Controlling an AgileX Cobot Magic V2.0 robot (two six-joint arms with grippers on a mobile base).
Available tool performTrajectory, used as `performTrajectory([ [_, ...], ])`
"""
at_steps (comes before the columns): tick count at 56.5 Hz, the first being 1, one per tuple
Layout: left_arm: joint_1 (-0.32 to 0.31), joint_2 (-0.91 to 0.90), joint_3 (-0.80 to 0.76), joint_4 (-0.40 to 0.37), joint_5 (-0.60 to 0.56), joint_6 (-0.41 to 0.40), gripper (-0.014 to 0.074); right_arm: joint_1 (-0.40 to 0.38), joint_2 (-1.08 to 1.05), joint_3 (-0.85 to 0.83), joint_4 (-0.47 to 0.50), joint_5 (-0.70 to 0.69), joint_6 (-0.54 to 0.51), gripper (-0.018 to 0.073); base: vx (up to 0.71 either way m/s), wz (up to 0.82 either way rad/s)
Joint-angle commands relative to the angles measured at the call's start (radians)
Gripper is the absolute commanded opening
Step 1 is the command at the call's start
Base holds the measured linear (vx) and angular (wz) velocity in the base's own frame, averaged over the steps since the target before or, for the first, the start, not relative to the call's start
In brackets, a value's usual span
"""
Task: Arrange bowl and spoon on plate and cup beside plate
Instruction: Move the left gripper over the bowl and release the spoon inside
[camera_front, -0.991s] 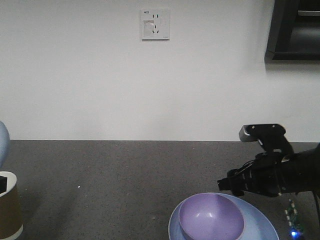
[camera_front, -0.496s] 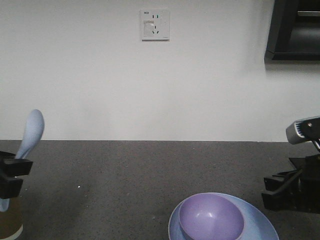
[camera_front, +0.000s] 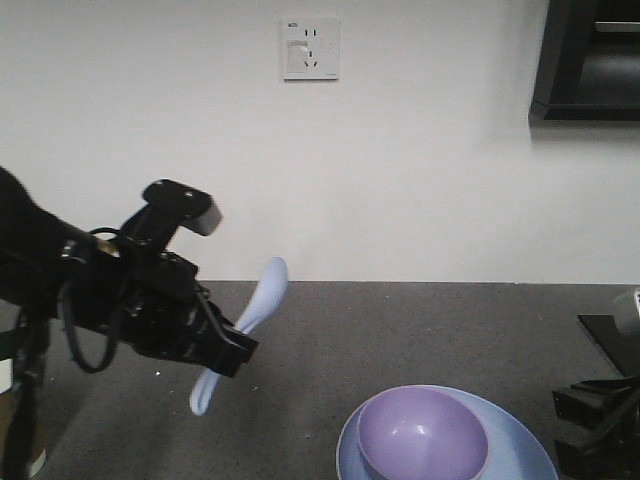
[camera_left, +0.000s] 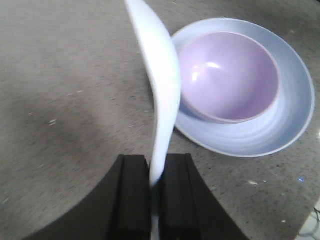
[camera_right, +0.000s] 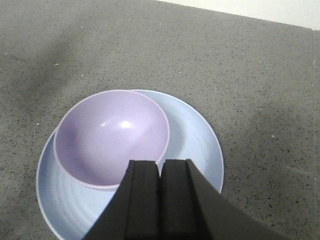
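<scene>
The short pale blue plastic spoon (camera_left: 161, 90) is clamped by its handle between the narrowed fingers of the left gripper (camera_left: 154, 167). It is held over the dark speckled table (camera_right: 250, 75), with the scoop pointing up and away from the claw. The small lavender plastic bowl (camera_left: 227, 75) is seated in the round pale blue shallow plate (camera_left: 295, 117), ahead and to the right of that claw. The right gripper (camera_right: 160, 167) is held off to the right of the plate, its jaws pressed together on nothing. The tall brown paper cup (camera_front: 34, 435) is partly hidden behind the left arm.

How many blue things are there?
2: the spoon, held in the left gripper above the counter, and the plate, under the purple bowl. Others may be hidden.
</scene>
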Motion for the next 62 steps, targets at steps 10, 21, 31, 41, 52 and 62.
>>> performTrajectory([
  [10,-0.081,0.152,-0.220,-0.065,0.110,-0.006,0.0000,-0.003,-0.016,-0.029,0.003,-0.061,0.000,-0.0010,0.00,0.00],
  [21,-0.134,0.247,-0.303,-0.063,0.133,-0.031,0.0000,-0.003,-0.016,-0.029,0.003,-0.061,0.000,-0.0010,0.00,0.00],
  [31,-0.179,0.314,-0.347,-0.061,0.151,-0.056,0.0000,-0.003,-0.016,-0.029,0.003,-0.061,0.000,-0.0010,0.00,0.00],
  [41,-0.203,0.351,-0.351,-0.063,0.139,-0.056,0.0007,-0.003,-0.016,-0.029,0.003,-0.058,0.000,-0.0010,0.00,0.00],
  [52,-0.210,0.375,-0.351,-0.062,0.106,-0.056,0.0057,-0.003,-0.016,-0.029,0.003,-0.059,0.000,-0.0008,0.00,0.00],
  [62,-0.210,0.381,-0.351,-0.060,0.098,-0.055,0.0162,-0.003,-0.016,-0.029,0.003,-0.059,0.000,-0.0008,0.00,0.00],
])
